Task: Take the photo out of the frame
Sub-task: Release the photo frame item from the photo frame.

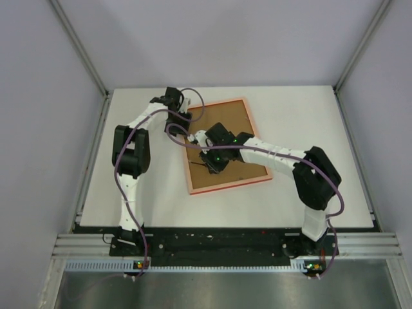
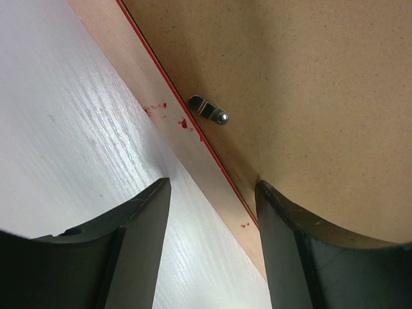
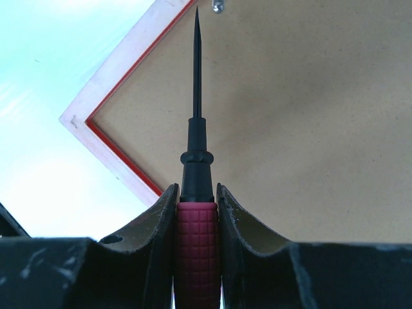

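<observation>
The frame (image 1: 222, 185) lies face down on the white table, brown back up inside a pale, red-lined rim. The photo is hidden beneath that back. My left gripper (image 1: 187, 121) is open at the frame's left edge. In the left wrist view the left gripper (image 2: 214, 188) straddles the rim (image 2: 187, 161), one finger over the table and the other over the brown back, just below a small metal clip (image 2: 209, 111). My right gripper (image 3: 197, 190) is shut on a screwdriver (image 3: 196, 238) with a red handle. Its black tip points at another metal clip (image 3: 219, 6) near the rim (image 3: 122, 61).
The white table (image 1: 309, 116) is bordered by grey walls and metal rails at its sides. Both arms reach over the frame's left half. The right arm's elbow (image 1: 315, 174) hangs over the table's right side.
</observation>
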Controlling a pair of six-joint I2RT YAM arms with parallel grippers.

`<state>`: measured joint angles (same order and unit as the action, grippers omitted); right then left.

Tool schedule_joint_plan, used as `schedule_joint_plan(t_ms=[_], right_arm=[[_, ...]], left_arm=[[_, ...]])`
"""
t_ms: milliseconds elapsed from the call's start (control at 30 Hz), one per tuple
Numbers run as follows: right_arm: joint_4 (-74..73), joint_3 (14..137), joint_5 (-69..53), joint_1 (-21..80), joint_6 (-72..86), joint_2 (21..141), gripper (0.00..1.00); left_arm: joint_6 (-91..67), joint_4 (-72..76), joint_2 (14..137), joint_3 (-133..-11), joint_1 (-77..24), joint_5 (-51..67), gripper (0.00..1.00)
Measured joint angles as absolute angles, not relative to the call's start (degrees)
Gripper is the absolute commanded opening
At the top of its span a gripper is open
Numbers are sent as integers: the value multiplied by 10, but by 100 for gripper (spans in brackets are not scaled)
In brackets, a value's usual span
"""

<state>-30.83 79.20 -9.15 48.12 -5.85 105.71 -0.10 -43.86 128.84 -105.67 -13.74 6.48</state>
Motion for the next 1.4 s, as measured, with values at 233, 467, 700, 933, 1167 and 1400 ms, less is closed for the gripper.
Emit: schedule_joint_plan(t_ms=[233, 467, 700, 933, 1167, 1400], right_arm=[[-313, 818, -97, 486, -60, 1079, 0], [-312, 838, -89, 487, -60, 1113, 0], [-313, 838, -71, 487, -60, 1113, 0], [-314, 837, -65, 487, -60, 1113, 0], [-318, 837, -81, 487, -59, 1113, 0], [-326, 833, -84, 490, -57, 1111, 0]], left_arm=[[-1, -448, 1288, -1059, -140, 62, 61], [-1, -451, 1288, -1059, -141, 62, 61], [-1, -451, 1288, -1059, -141, 62, 61], [-1, -451, 1288, -1059, -141, 62, 61], [-1, -451, 1288, -1059, -141, 62, 61], [-1, -451, 1288, -1059, -141, 62, 61]])
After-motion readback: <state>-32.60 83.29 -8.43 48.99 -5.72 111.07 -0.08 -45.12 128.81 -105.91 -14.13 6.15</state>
